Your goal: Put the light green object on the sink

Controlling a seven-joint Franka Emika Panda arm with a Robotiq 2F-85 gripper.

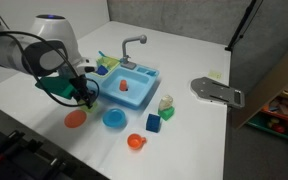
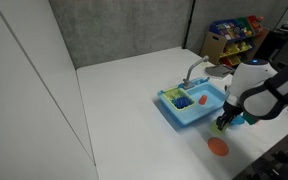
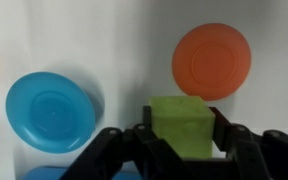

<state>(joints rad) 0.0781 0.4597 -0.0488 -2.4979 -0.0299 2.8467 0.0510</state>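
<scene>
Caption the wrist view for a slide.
Wrist view: tool shut on a green block above a white table, blue plate at left, orange plate upper right.

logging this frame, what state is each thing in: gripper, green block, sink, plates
light blue plastic toy sink: upright, small orange piece in its basin
light green plastic block: held between the jaws, outside the sink
Robotiq gripper: jaws shut on the block
round orange plastic plate: flat on the white table, empty
round blue plastic plate: flat on the table, empty
</scene>
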